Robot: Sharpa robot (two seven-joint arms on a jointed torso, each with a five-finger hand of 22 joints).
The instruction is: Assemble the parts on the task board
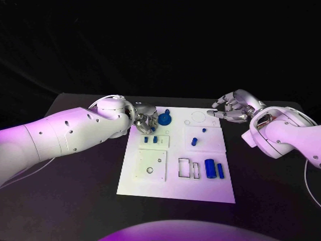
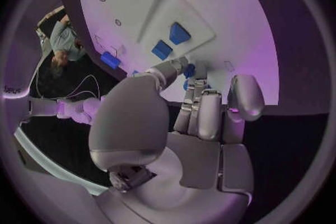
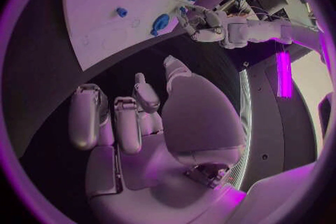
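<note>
The white task board (image 1: 176, 188) is seen lying flat on the black table (image 1: 73, 201), its long axis running away from the robot. The left hand (image 1: 143, 121) is held over the board's far left corner, its fingers (image 2: 198, 105) curled down toward a round blue part (image 1: 164, 119) that sits just beyond the fingertips. Whether that part is actually pinched cannot be told from the pictures; in the left wrist view the fingertips are bunched close over a blue piece (image 2: 189, 70).

The right hand (image 1: 232, 107) is held off the board's far right corner, above the table, with its fingers (image 3: 128, 123) loosely curled and nothing seen in them.

Two small blue blocks (image 1: 151, 139) are set side by side just nearer the robot than the left hand. A short blue peg (image 1: 194, 141) lies between the two hands, toward the robot, its long axis pointing roughly away from the robot, and a tiny blue stud (image 1: 203, 130) sits just beyond it. Two blue cylinders (image 1: 214, 169) are laid side by side near the board's near right part, well apart from both hands, their long axes running along the board's length. Beside them, toward the left hand's side, rectangular outlines (image 1: 188, 168) are marked on the board.
</note>
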